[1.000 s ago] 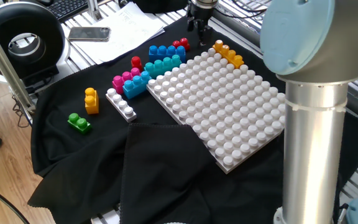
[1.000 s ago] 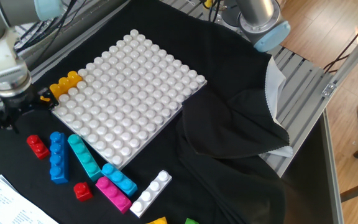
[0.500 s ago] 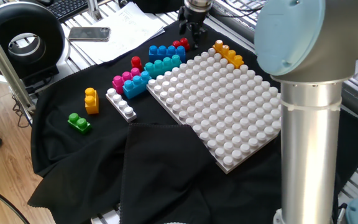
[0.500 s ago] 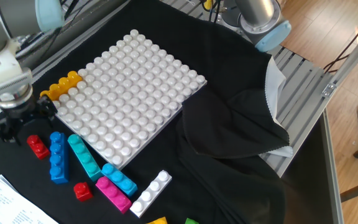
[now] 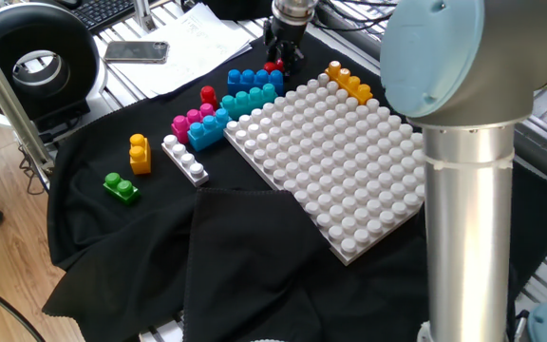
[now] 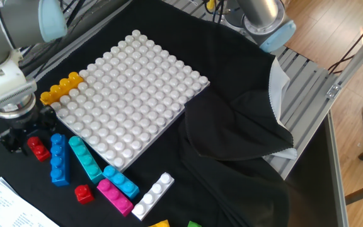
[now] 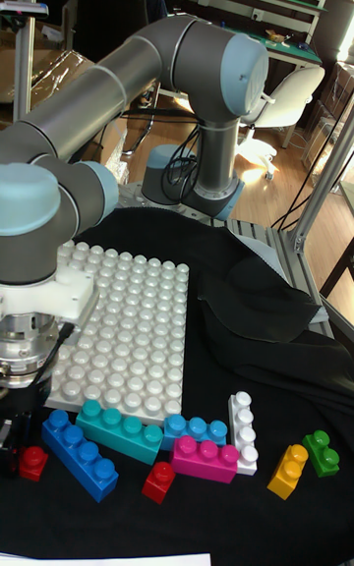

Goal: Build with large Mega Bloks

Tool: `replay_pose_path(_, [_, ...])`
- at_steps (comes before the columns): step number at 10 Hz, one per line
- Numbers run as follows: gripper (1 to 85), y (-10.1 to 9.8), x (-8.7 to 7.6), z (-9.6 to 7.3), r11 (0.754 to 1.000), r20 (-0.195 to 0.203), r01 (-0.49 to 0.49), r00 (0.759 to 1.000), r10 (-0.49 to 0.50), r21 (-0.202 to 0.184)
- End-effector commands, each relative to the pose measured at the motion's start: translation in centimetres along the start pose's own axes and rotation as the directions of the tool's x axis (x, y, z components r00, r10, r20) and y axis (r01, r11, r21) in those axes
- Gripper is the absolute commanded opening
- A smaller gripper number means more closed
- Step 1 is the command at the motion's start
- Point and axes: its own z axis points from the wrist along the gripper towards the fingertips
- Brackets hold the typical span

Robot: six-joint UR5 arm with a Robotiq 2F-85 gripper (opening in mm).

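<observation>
The gripper (image 6: 19,135) has slid away from the board's corner since a second ago, when it hung beside the yellow-orange brick (image 6: 60,88); now it stands at the left edge of the other fixed view, over the red two-stud brick (image 6: 38,149). In the one fixed view the same move shows at the top centre: the gripper (image 5: 281,55) has gone leftward to the red brick (image 5: 274,66) just past the long blue brick (image 5: 252,78). Its black fingers stand apart, one to each side of the red brick, and I cannot tell whether they touch it; they hold nothing lifted.

No bricks have shifted. The yellow-orange brick sits on the edge of the white studded board (image 6: 131,94). On the black cloth (image 6: 244,157) below the board lie the long blue brick, the long teal brick (image 6: 85,159), a short blue brick (image 6: 121,181), a pink brick (image 6: 115,195), a white brick (image 6: 153,195) and two red bricks (image 6: 84,193). In the tall fixed view, lower right, a small yellow-orange brick (image 7: 288,470) and a green brick (image 7: 321,452) lie side by side.
</observation>
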Motion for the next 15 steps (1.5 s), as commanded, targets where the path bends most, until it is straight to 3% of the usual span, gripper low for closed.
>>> replay_pose_path(1, [2.3,0.3,1.1,-0.1,0.996,-0.043,-0.092,0.995,0.091,-0.012])
replay_pose_path(3, [2.0,0.7,1.1,-1.2,0.979,-0.028,-0.2,0.98,0.199,-0.04])
replay_pose_path(5, [1.7,0.2,2.1,-3.3,0.945,-0.038,-0.326,0.945,0.325,-0.023])
replay_pose_path(7, [1.7,0.6,3.8,-5.9,0.883,-0.086,-0.47,0.879,0.469,0.015])
replay_pose_path(8, [1.7,1.1,4.5,-7.1,0.835,-0.107,-0.549,0.829,0.549,0.038])
replay_pose_path(10, [1.3,2.3,4.4,-8.2,0.747,-0.112,-0.665,0.74,0.663,0.027])
replay_pose_path(11, [1.3,3.1,4.5,-8.8,0.676,-0.116,-0.736,0.669,0.734,0.028])
replay_pose_path(14, [1.3,5.5,5.2,-10.1,0.428,-0.139,-0.901,0.417,0.898,0.07])
replay_pose_path(15, [1.3,6.6,4.7,-10.1,0.342,-0.14,-0.938,0.332,0.933,0.052])
